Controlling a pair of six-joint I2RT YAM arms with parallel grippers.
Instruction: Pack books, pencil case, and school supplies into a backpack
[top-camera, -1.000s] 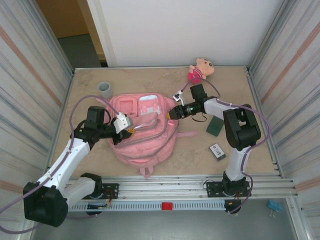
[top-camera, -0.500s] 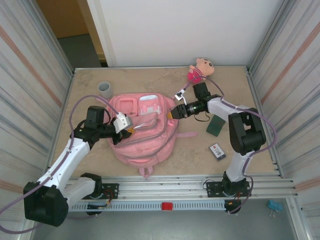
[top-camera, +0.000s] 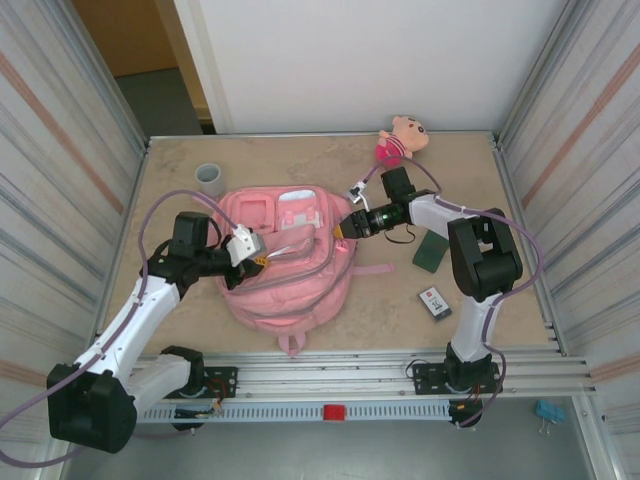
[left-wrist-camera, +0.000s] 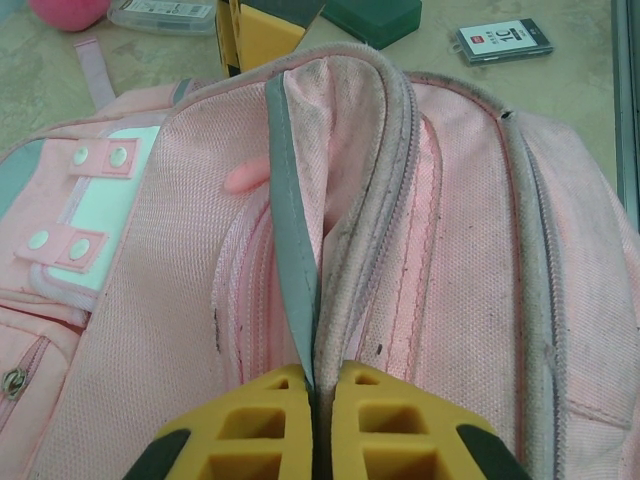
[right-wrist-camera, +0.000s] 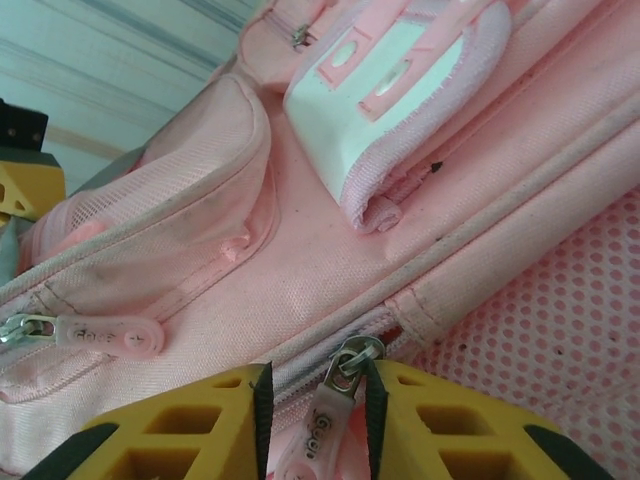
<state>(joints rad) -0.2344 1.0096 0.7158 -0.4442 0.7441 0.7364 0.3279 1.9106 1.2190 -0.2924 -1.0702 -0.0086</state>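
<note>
My left gripper (left-wrist-camera: 318, 400) is closed tight on the backpack (left-wrist-camera: 450, 200). It pinches the grey-bound lip of a front pocket so that the edge stands up in a ridge running away from my fingers.

My right gripper (right-wrist-camera: 318, 410) sits at the backpack's far right corner with its jaws a little apart. The zip pull (right-wrist-camera: 348, 358) hangs between them and lies against one finger. I cannot tell whether the jaws actually bite on it.

The backpack lies in the middle of the table (top-camera: 300, 160), slightly to the left, with its front pockets facing up toward the far side. Its near edge comes close to the near rim of the table, so there is little room on that side.

A pink strap (top-camera: 375, 268) trails out to the right across the gap toward the dark book (top-camera: 432, 250). The book lies flat just beside my right forearm. The black piece (top-camera: 434, 301) with white markings lies nearer, close to my right arm's upright link and well apart from the backpack.

The far strip of table is bare between the grey cup (top-camera: 210, 179) at the far left and the plush doll (top-camera: 402, 138) at the far right. Corrugated walls close in both side edges.
</note>
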